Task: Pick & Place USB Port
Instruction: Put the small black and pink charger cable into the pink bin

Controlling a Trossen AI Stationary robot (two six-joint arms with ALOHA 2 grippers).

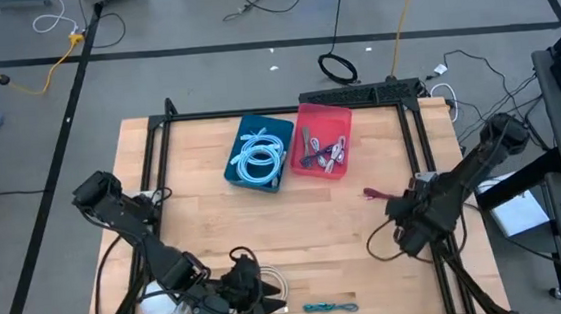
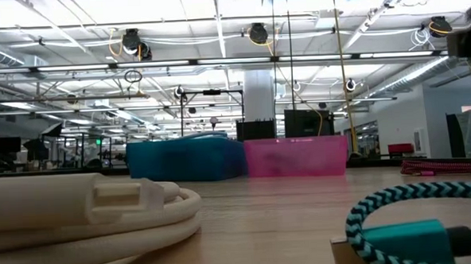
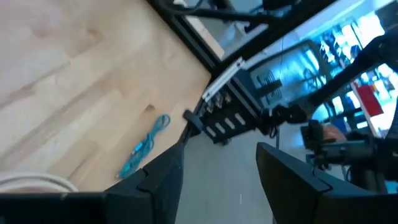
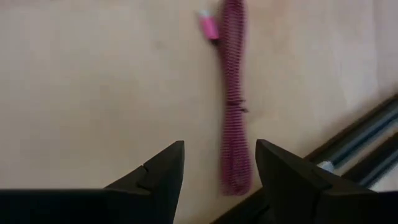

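Pink braided USB cable (image 4: 234,106) on the wooden table (image 1: 367,240) near its right edge, right gripper (image 4: 219,171) above it with fingers apart, empty, left gripper (image 3: 219,177) open at the near edge, teal cable (image 1: 329,307) beside it, white cable (image 1: 270,278) coiled there.

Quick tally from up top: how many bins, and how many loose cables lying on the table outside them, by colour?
Bins: 2, blue bin and pink bin
Pink cable: 1
Teal cable: 1
White cable: 1
Total: 5
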